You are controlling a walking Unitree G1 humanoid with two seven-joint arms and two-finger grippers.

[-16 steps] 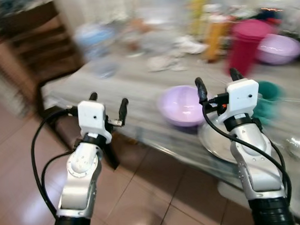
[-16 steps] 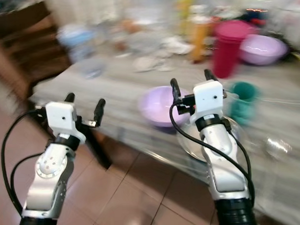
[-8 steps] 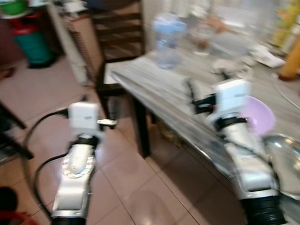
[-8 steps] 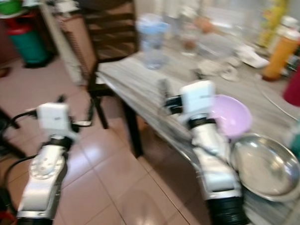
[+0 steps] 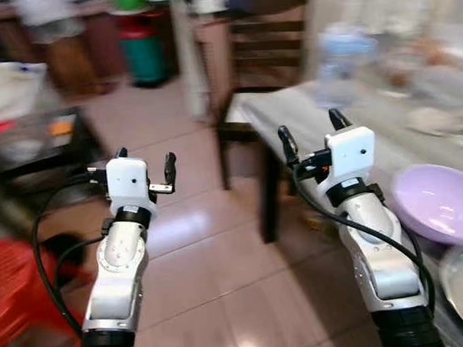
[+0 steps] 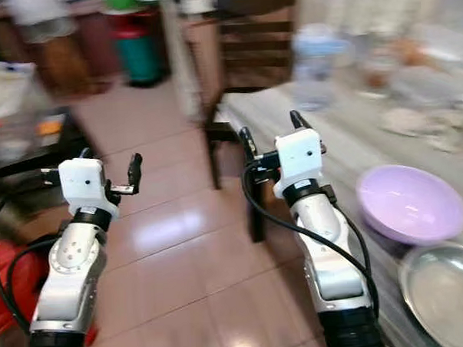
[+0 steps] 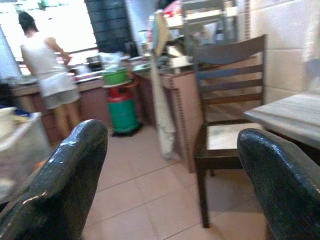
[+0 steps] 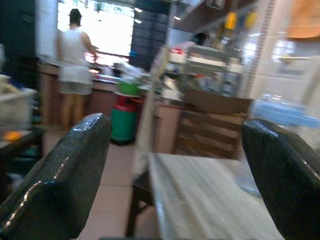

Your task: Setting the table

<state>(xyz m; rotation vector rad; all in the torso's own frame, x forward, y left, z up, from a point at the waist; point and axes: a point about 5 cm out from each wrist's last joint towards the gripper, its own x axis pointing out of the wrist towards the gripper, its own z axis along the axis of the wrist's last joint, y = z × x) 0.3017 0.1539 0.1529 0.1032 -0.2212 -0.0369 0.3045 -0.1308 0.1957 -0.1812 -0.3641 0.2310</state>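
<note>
A lilac bowl point(image 5: 438, 203) sits on the grey table point(image 5: 306, 116) at my right, with the rim of a steel plate point(image 6: 444, 291) just in front of it. My right gripper point(image 5: 306, 132) is open and empty, raised over the table's near left corner, well left of the bowl. My left gripper point(image 5: 145, 160) is open too and holds nothing, out over the tiled floor point(image 5: 204, 259). Both wrist views look between spread black fingers point(image 7: 65, 185) point(image 8: 60, 170) toward the kitchen.
A dark wooden chair point(image 7: 225, 100) stands at the table's far end. A large water bottle point(image 6: 315, 62) and blurred clutter sit further along the table. A person point(image 7: 47, 75) stands at a counter beside a green gas cylinder point(image 7: 122, 110). A red stool point(image 5: 14, 290) is at my left.
The camera has swung left, so the table and bowl slid to the right edge and the floor, chair and kitchen came into view. Both grippers stay open and empty.
</note>
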